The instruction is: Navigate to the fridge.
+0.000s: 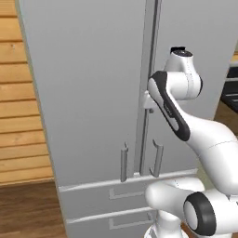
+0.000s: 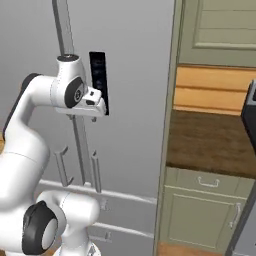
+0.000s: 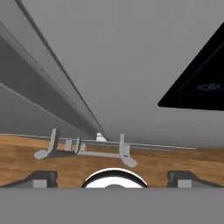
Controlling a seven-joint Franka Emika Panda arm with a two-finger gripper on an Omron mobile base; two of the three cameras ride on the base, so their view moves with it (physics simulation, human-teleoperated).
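Observation:
The fridge (image 1: 93, 93) stands directly ahead, tall and silver-grey, close to the base. Its two vertical bar handles (image 1: 124, 162) flank the seam between the doors, and two lower drawers (image 1: 107, 195) sit beneath. A narrow black panel (image 2: 98, 80) is on the right door, also seen as the black panel (image 3: 201, 83) in the hand view. My gripper (image 2: 95, 107) is held up a short way from the door front (image 2: 135, 75), just beside the panel. In the hand view the gripper (image 3: 114, 179) is open, its fingertips (image 3: 43, 178) far apart with nothing between them.
A wooden plank wall (image 1: 18, 116) borders the fridge on the left, above a wood floor (image 1: 28, 209). On the right are a dark wooden counter (image 2: 215, 140), pale green lower cabinets (image 2: 210, 210), an upper cabinet (image 2: 225, 30) and a dark appliance edge (image 2: 250, 110).

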